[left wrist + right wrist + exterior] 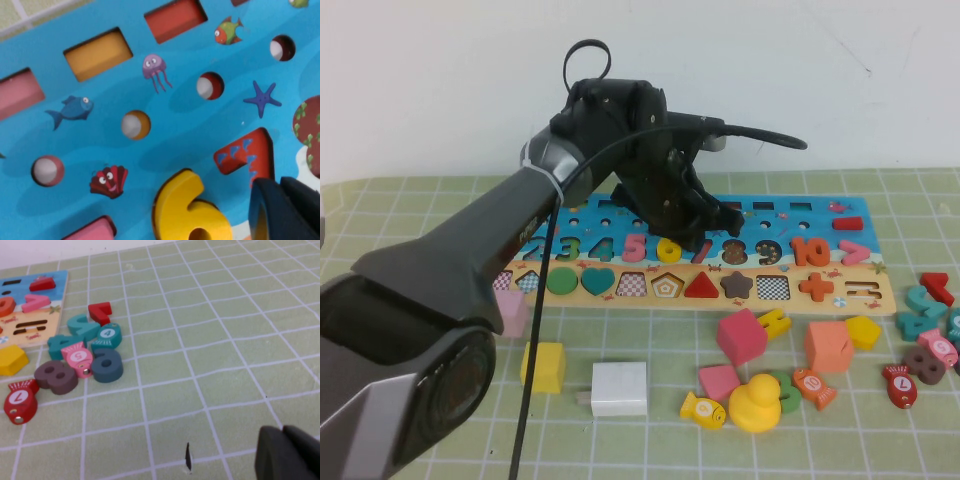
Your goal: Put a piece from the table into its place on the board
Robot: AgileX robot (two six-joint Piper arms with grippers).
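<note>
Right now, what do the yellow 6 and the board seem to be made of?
Yellow 6: probably painted wood, thick with rounded edges and a smooth satin coat. Board: likely wood with a glossy printed blue face and cut recesses. Left pincer, shut, sits beside the 6.

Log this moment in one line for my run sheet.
left gripper: shut, over board | yellow 6: in slot | right gripper: parked, shut

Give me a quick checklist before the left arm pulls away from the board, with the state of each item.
1. Yellow 6 in its slot between the 5 and the 7 on the board: ok.
2. 6 lying fully flush: cannot tell.
3. Left pincer shut, beside the 6, not gripping it: ok.
4. Right pincer parked low over the mat, off the board: ok.
5. Loose pieces such as the purple 8 away from the left arm: ok.
</note>
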